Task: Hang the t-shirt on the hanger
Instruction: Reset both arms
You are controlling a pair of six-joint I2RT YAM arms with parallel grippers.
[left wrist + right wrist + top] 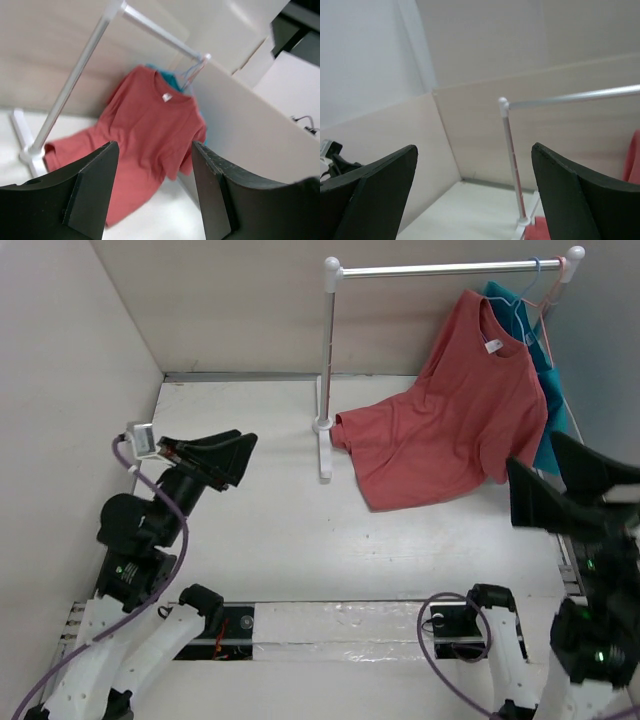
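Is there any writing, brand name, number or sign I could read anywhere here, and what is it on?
No text is legible in any view.
The white neck label on the salmon-red t-shirt: too small to read from above, blurred in the left wrist view.
The small white block on the left arm: no markings can be made out.

A teal t-shirt [553, 440] seemingly hangs from the white rack [450, 270].
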